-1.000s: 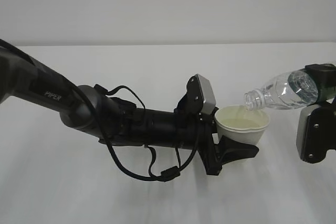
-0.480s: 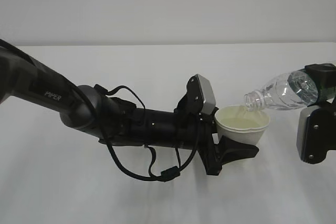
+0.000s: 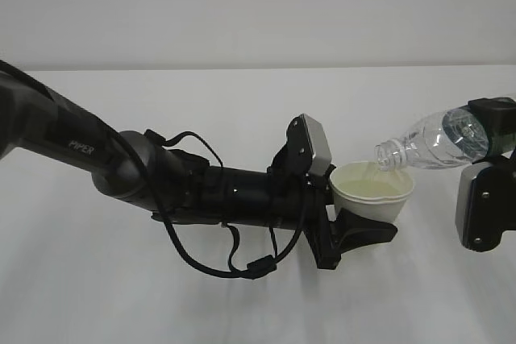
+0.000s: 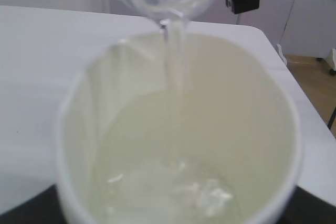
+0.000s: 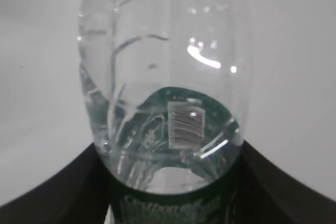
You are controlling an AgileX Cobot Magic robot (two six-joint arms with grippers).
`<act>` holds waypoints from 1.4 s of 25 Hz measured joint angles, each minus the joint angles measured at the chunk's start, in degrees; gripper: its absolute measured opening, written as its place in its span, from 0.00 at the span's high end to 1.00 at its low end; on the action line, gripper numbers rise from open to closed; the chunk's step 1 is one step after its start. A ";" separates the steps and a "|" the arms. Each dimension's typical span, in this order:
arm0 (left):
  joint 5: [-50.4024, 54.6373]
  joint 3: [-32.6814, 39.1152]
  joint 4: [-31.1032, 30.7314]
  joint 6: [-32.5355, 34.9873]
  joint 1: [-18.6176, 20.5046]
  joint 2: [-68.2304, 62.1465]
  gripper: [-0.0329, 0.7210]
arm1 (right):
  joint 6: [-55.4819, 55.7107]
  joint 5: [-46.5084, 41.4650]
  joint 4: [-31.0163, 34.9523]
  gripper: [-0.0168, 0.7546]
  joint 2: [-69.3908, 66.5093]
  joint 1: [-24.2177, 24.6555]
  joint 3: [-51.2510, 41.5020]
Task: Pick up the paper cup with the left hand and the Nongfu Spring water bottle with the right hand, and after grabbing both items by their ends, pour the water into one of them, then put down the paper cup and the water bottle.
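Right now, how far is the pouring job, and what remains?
Done: both items are lifted, the left gripper holding the paper cup, the right gripper the Nongfu Spring water bottle. In hand: water streams from the bottle's neck into the partly filled cup. Left: stop pouring and set both down.

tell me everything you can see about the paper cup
The paper cup is small, white and tapered, with a rolled rim and a cream inside. It stands upright above the table, held low on its wall by the left gripper. Water streams into it from the bottle tipped over its rim, pooling at the bottom.
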State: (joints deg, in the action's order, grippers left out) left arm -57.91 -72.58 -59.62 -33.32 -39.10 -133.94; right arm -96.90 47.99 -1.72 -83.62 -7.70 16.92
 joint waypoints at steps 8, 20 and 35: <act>0.00 0.00 0.00 0.00 0.00 0.00 0.38 | 0.00 0.00 0.00 0.39 0.00 0.00 0.00; 0.02 0.00 0.00 0.00 0.00 0.00 0.38 | -0.03 0.00 0.00 0.40 0.00 0.00 0.00; 0.12 0.00 1.70 0.00 0.00 0.00 0.38 | 2.34 0.00 0.00 0.41 0.00 0.00 0.00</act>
State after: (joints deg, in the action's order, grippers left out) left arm -57.78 -72.58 -57.92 -33.32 -39.10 -133.94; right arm -94.56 47.99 -1.72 -83.62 -7.70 16.92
